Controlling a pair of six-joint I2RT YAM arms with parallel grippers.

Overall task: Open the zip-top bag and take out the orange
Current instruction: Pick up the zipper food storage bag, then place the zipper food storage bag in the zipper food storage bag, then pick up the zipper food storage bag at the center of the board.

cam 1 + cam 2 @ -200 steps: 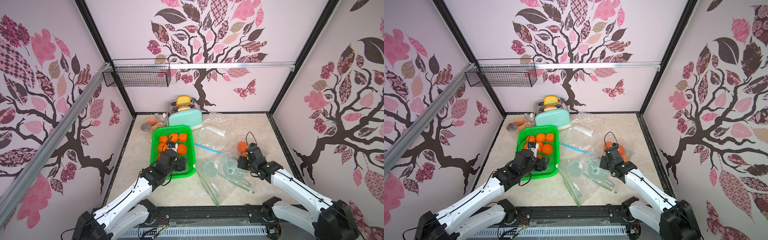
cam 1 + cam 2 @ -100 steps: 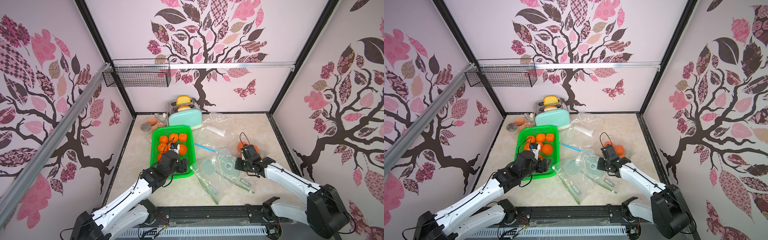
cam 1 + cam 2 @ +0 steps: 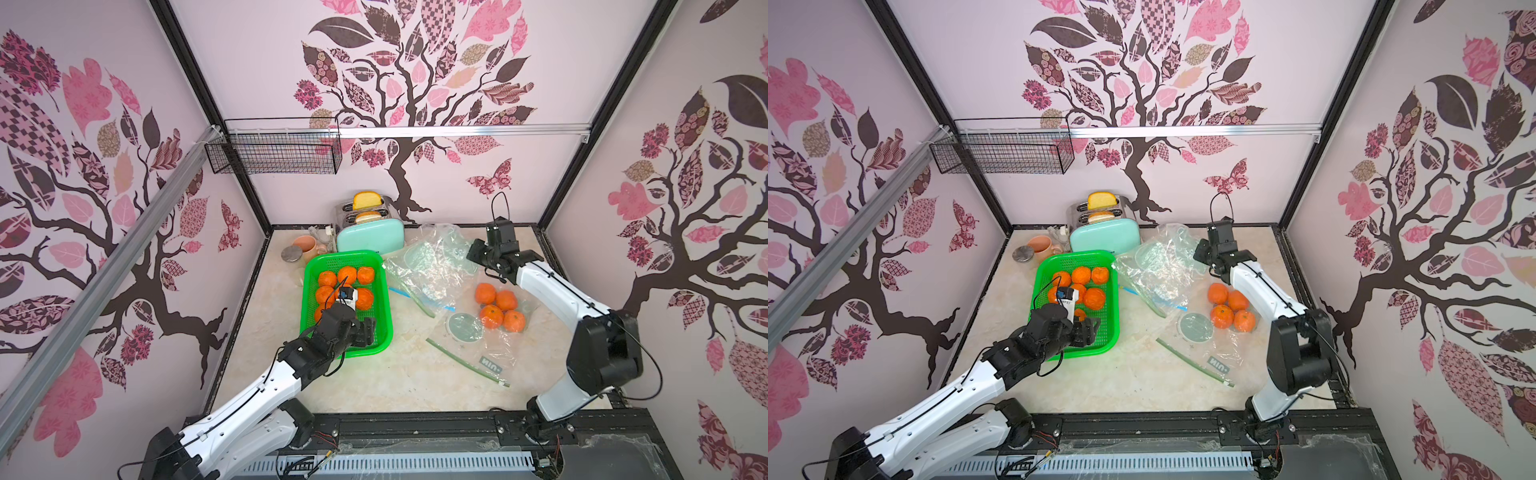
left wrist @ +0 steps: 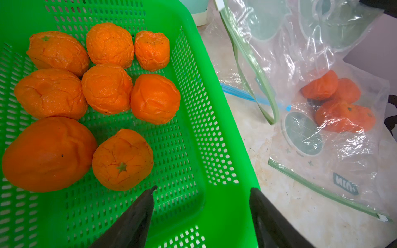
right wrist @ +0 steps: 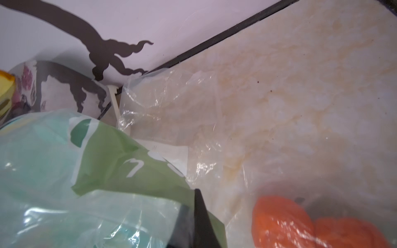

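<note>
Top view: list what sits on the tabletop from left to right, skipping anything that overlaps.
In order: grey round lid → green basket → oranges in the zip-top bag.

Both top views are bright and even: diffuse light leaves only faint, soft shadows on the tabletop (image 3: 395, 382) beside the green basket (image 3: 345, 258). The wide lens bows the enclosure's posts (image 3: 189, 70) toward the picture edges. In the left wrist view white glare streaks the zip-top bag (image 4: 352, 146), and the left fingers (image 4: 133, 219) show dark and slightly soft. The right wrist view is hazy — the close plastic and the oranges (image 5: 281, 223) are out of focus.
</note>
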